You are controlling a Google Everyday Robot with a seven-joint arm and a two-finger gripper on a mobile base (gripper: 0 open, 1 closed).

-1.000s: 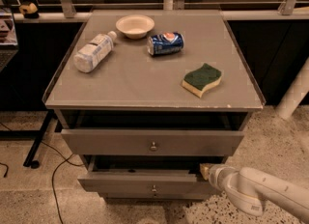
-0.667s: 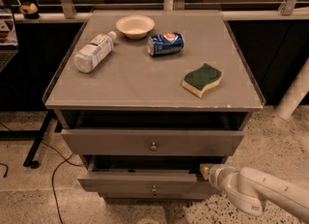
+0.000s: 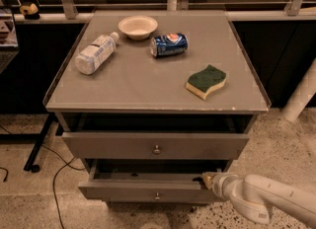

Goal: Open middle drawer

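The middle drawer (image 3: 143, 190) is the lower of the two grey fronts in view, with a small round knob (image 3: 157, 196) at its centre. It stands pulled out a little, with a dark gap showing its inside behind the front. My gripper (image 3: 205, 179) comes in from the lower right on a white arm (image 3: 256, 201). Its tip is at the top edge of this drawer's front, near the right end. The taller drawer front (image 3: 155, 145) with the bigger knob is just above.
On the cabinet top (image 3: 148, 82) lie a plastic bottle (image 3: 95, 54), a pale bowl (image 3: 138, 26), a blue can (image 3: 169, 44) and a green-and-yellow sponge (image 3: 206, 81). Cables (image 3: 54, 183) run over the speckled floor at the left. A white post (image 3: 301, 95) stands at the right.
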